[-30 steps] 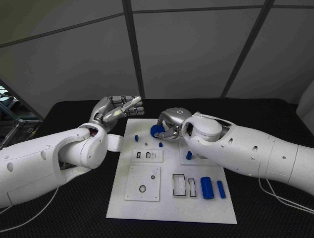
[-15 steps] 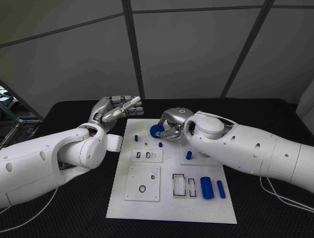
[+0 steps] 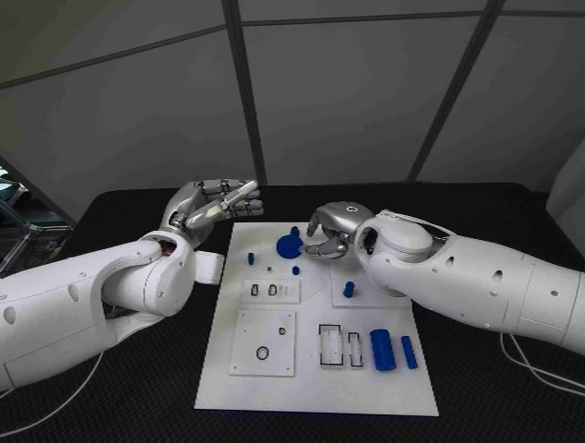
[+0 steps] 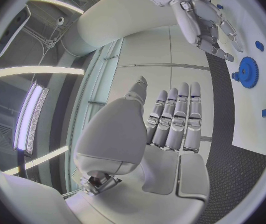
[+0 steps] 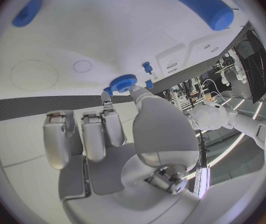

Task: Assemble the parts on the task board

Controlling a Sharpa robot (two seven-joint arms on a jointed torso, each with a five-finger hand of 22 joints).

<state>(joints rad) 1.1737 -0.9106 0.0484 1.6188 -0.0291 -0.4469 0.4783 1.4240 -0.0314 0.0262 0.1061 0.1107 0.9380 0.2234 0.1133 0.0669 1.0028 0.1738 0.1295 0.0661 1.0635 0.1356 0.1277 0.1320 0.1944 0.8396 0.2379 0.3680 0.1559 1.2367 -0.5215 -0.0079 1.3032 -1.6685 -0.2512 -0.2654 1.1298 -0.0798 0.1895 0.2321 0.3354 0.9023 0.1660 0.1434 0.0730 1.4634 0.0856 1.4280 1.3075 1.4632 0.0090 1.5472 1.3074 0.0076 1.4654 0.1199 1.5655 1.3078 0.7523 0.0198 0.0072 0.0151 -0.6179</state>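
The white task board [image 3: 373, 392] lies in the middle of the black table. A blue gear [image 3: 289, 246] lies flat near the board's far edge, also seen in the left wrist view [image 4: 247, 72] and the right wrist view [image 5: 123, 82]. My right hand [image 3: 330, 231] hovers just right of the gear with its fingers curled loosely, the tips close to the gear and nothing in its grasp. My left hand [image 3: 213, 205] is raised above the board's far left corner with its fingers straight [image 4: 173, 117] and holds nothing.
Small blue pegs [image 3: 250, 259] [image 3: 295, 270] stand near the gear, and another blue piece [image 3: 349, 289] sits mid-board. Two blue cylinders [image 3: 382, 350] [image 3: 409, 352] lie at the near right. Slotted plates [image 3: 273, 290] [image 3: 266, 341] take up the board's left half.
My right hand has drawn back to the right off the blue gear, which now lies uncovered on the board. The left hand has hardly moved.
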